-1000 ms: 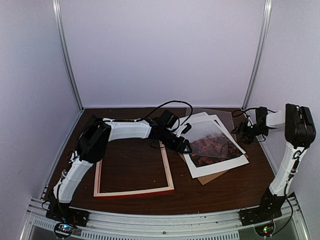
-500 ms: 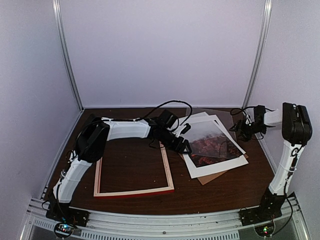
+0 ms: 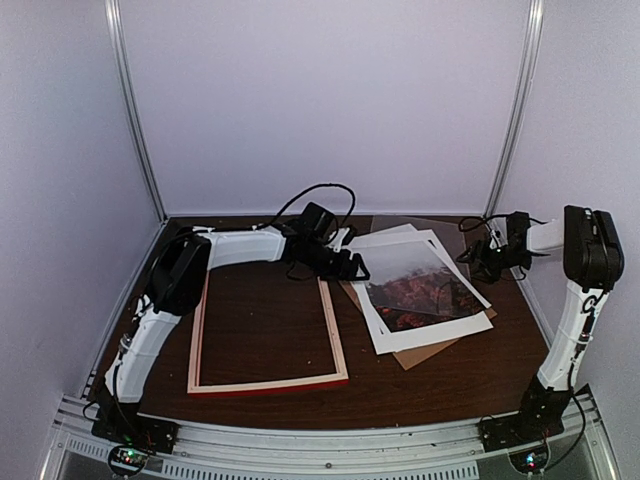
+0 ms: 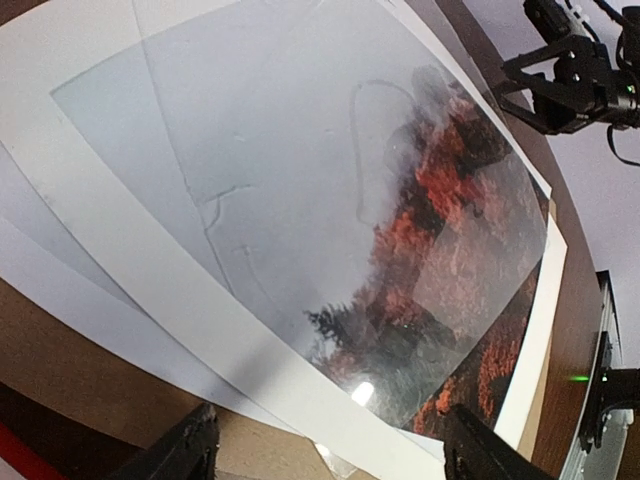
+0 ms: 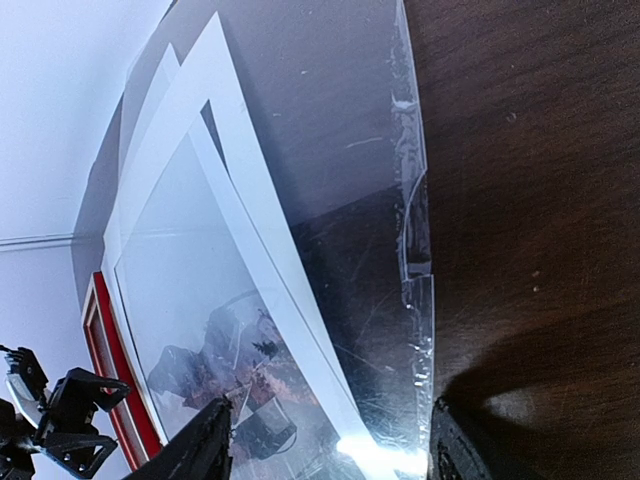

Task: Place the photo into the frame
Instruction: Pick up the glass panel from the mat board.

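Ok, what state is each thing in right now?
Frame: flat, back up, empty.
Photo: flat in the stack, beside frame.
Mat: flat, around photo.
Backing board: bottom of stack.
Clear sheet: lying over stack.
Left gripper: open, holding nothing.
Right gripper: open, holding nothing.

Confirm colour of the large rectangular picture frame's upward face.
The frame shows pale pinkish wood; clearest from top external.

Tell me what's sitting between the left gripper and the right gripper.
The photo, with the white mat board, lies between the left gripper and the right gripper. The top view shows it best.
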